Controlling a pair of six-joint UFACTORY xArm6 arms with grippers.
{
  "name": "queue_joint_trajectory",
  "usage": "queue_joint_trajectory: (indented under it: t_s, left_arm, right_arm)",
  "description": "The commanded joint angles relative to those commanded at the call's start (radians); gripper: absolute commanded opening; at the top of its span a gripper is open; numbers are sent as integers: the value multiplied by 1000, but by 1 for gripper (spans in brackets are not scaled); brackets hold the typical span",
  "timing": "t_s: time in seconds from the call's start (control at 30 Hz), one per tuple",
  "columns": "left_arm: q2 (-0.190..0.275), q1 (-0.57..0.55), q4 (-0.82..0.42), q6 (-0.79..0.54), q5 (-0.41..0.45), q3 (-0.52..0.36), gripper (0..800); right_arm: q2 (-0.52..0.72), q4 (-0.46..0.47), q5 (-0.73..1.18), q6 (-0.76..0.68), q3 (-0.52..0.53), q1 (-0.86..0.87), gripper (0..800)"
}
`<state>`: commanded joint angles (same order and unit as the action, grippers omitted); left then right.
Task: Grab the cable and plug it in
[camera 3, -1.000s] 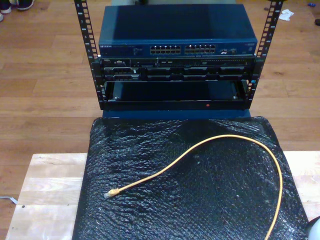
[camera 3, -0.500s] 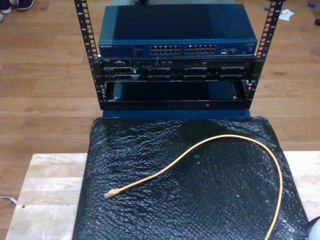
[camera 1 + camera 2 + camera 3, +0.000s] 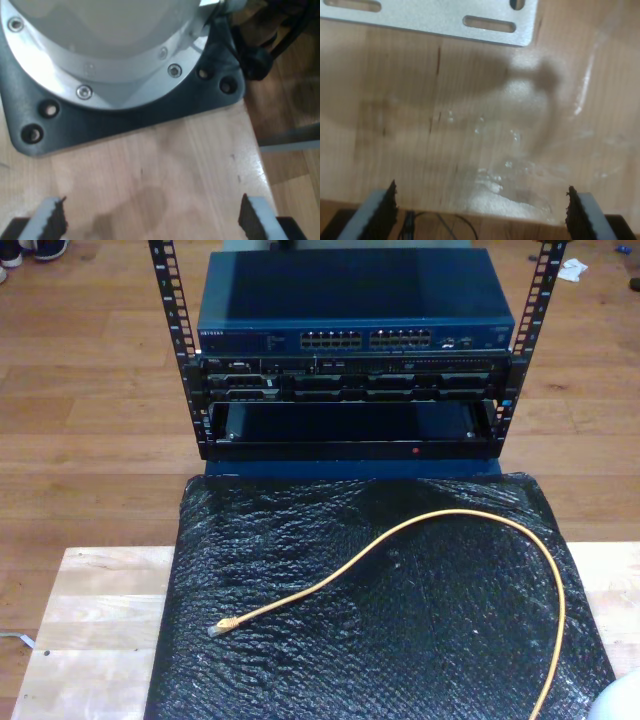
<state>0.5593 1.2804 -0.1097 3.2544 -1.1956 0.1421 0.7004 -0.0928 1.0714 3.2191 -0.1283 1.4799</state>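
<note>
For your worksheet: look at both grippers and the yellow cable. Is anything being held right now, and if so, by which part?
Nothing is held. My first gripper and my second gripper are open over bare wood, and the cable lies loose on the black mat.

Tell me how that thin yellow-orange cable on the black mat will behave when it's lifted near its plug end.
The thin yellow-orange cable lies in a loose open curve, so it will probably flop and trail. It looks light for its length. Its small clear plug may swing or twist, and the crinkled black mat could drag on the trailing length.
</note>
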Motion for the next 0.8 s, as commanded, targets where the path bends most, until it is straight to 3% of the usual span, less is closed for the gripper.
queue_joint_trajectory:
  t_s: [0.23, 0.57, 0.8]
  left_arm:
    - [3, 0, -2, 0, -49, 35, 800]
    - [-3, -11, 15, 9, -258, 189, 800]
    - [-3, -44, 68, 21, -310, 247, 800]
  right_arm:
    - [-2, -6, 147, -95, -123, -2, 800]
    - [-38, -17, 325, -270, -304, -14, 800]
    - [-80, -103, 358, -373, -393, -98, 800]
